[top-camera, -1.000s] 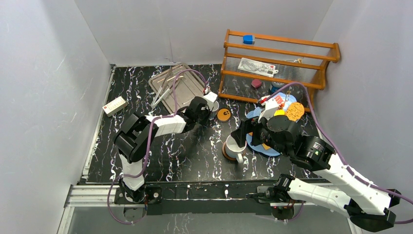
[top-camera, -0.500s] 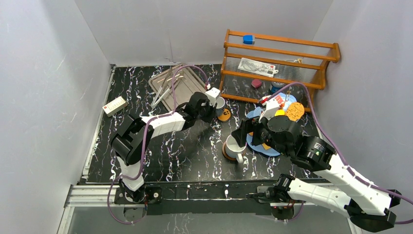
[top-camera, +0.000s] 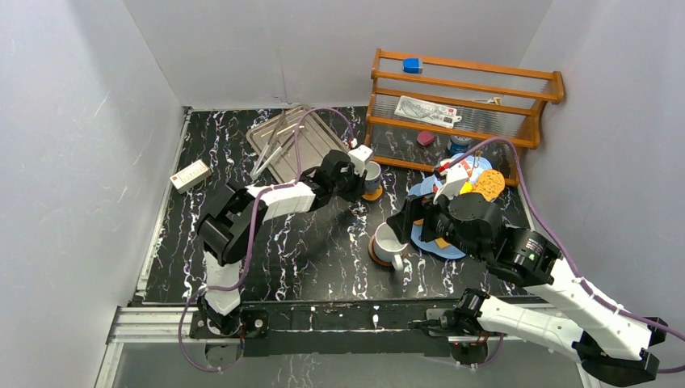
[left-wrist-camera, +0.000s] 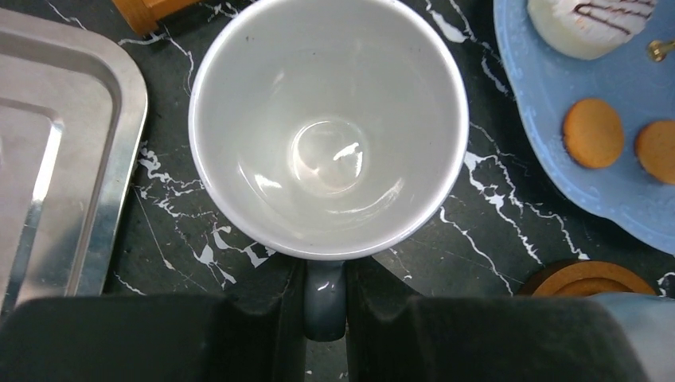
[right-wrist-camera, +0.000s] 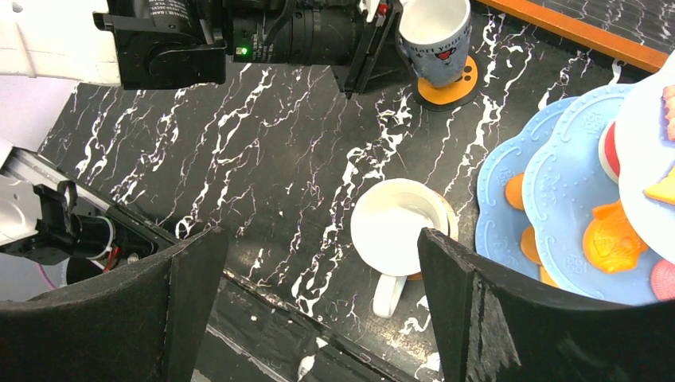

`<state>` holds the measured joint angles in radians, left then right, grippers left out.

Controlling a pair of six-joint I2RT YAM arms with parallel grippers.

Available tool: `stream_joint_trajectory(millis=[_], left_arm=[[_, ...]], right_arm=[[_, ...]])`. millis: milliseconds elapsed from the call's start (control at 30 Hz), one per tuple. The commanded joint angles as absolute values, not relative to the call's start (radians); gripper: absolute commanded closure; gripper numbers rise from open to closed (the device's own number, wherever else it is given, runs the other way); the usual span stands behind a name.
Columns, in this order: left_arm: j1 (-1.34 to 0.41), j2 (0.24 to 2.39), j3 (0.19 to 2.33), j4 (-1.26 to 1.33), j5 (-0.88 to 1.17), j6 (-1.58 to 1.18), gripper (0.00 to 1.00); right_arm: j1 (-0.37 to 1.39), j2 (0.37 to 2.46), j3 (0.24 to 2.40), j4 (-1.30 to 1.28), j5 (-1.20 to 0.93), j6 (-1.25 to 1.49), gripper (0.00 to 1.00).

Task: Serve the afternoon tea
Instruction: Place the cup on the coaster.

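- Grey outside and glossy white inside, the mug (top-camera: 372,173) now hangs over the far brown saucer (right-wrist-camera: 460,86). A second ago it was further left, by the silver tray (top-camera: 283,149).
- The left gripper (left-wrist-camera: 325,310) is clamped narrow on the mug's handle, holding it upright with the mouth up and empty.
- Whether its base touches the saucer yet, I cannot tell. The second cup looks nearly placed, so lowering and letting go seems to be what remains.
- The right gripper (right-wrist-camera: 318,302) is spread wide and holds nothing. It hovers above the white mug (right-wrist-camera: 396,231), which stands on its own saucer, nearer.
- Just right of it, the light-blue stand (right-wrist-camera: 509,175) carries orange and pink pastries.
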<state>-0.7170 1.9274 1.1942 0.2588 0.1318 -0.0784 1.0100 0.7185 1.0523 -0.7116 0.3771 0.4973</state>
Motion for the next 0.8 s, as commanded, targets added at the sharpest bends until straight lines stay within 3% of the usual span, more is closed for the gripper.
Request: stream_joint_trajectory(millis=[0, 767], left_arm=[[-0.72, 1.92, 1.246, 0.281, 0.151, -0.059, 1.0], [-0.743, 1.973, 1.294, 0.218, 0.13, -0.007, 0.84]], right_arm=[[1.013, 0.706, 1.099, -0.712, 0.411, 0.5, 0.01], [1.013, 0.714, 1.09, -0.703, 0.422, 0.495, 0.01]])
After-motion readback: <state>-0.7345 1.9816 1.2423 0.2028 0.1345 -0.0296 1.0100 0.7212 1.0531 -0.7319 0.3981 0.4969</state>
